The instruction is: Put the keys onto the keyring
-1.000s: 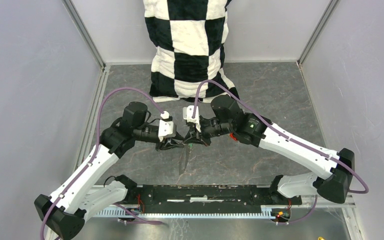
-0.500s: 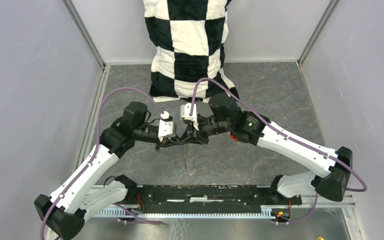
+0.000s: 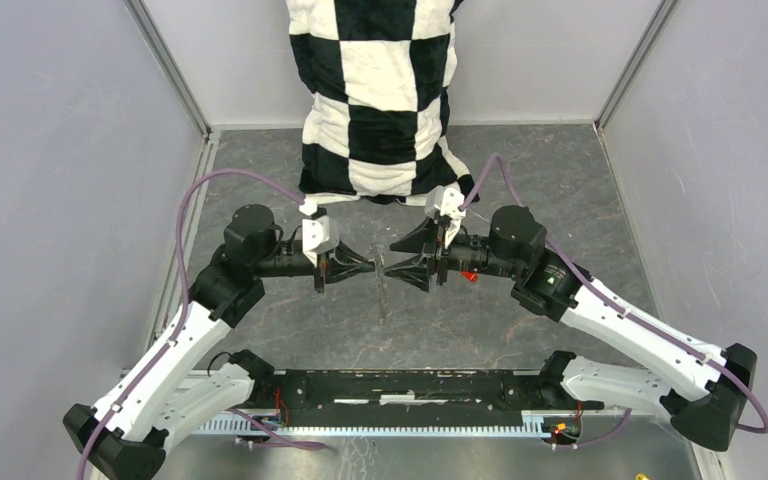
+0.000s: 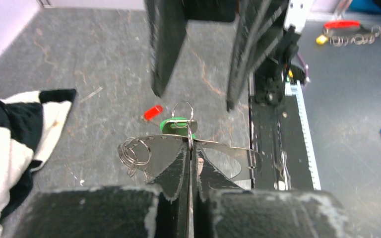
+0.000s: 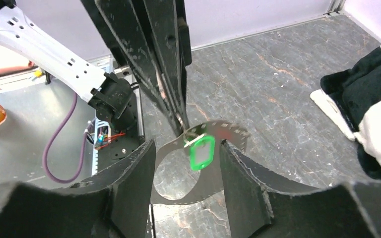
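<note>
My left gripper (image 3: 365,264) (image 4: 190,147) is shut on the top edge of the keyring (image 4: 218,147) (image 3: 383,290), a flat silvery oval band that hangs edge-on above the table. The green key (image 4: 177,124) (image 5: 201,151) dangles by its small wire ring right at those fingertips. My right gripper (image 3: 412,258) (image 5: 187,143) faces the left one, open, with its fingers either side of the green key and not touching it. In the right wrist view the keyring (image 5: 211,179) shows behind the key. The red key (image 4: 153,112) (image 3: 470,276) lies on the table.
A bunch of small wire rings (image 4: 133,151) hangs from one end of the keyring. A black and white checkered cloth (image 3: 380,90) lies at the back. The black rail (image 3: 410,390) runs along the near edge. More tags and a chain (image 4: 349,32) lie beyond the table.
My left gripper has shut on the keyring. My right gripper has opened, let go and drawn back to the right. Both wrists have shifted apart and slightly back.
</note>
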### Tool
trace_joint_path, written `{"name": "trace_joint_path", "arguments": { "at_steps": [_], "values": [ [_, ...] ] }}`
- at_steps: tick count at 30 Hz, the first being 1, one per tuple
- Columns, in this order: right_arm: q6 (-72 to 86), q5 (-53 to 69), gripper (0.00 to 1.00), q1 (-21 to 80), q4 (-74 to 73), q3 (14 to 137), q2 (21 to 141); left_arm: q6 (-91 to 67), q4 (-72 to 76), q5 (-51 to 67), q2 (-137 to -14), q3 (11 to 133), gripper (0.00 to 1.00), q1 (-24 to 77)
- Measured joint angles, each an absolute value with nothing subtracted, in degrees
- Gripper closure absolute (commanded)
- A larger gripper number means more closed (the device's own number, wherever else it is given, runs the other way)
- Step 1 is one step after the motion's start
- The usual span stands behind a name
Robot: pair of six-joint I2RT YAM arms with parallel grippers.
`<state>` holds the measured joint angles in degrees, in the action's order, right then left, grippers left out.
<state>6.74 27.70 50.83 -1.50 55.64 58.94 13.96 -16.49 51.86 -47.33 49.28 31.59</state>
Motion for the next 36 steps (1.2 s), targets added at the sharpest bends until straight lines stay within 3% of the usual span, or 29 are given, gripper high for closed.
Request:
{"name": "trace_joint_path", "arguments": {
  "at_steps": [7,13,23,27,36],
  "values": [
    [10.8,26.5,0.43,50.8,3.9,51.8,56.9,3.9,-7.2,51.1,-47.8,49.3,0.98,31.6],
    [11.3,25.8,0.53,50.8,7.2,51.8,56.9,2.0,-6.2,51.2,-48.7,49.4,0.98,31.6],
    [8.9,22.8,0.55,50.8,6.0,51.8,56.9,2.0,-6.3,51.3,-48.7,51.0,0.98,31.6],
    [8.7,22.8,0.62,50.8,5.9,51.8,57.0,2.0,-6.3,51.3,-48.7,51.1,0.98,31.6],
    [9.4,22.4,0.56,50.8,8.1,51.6,57.1,1.9,-5.5,51.3,-48.7,51.1,0.98,31.6]
  ]
}}
